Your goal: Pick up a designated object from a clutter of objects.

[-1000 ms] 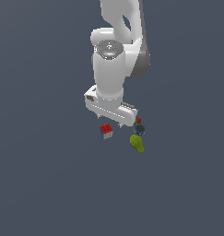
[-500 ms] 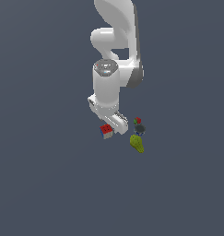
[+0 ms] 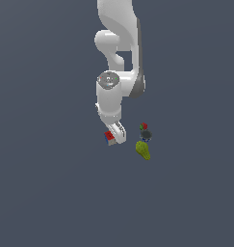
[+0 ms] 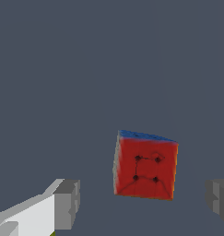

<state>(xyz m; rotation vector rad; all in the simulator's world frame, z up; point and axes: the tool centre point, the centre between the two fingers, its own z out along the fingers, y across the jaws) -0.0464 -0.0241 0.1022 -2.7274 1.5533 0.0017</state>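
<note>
Hovering low over the cube (image 4: 144, 166), my pincer (image 4: 143, 203) open, fingers (image 4: 67, 203) apart on either side, none touching it, green oblong (image 3: 143, 150) nearby.

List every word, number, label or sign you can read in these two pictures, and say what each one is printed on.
None: no readable text appears in either view.
The small red, blue and beige puzzle cube carries only thin dark lines and dots on its red face, not letters.
The yellow-green oblong object, the small red-and-dark round item and the white claw show no markings.
</note>
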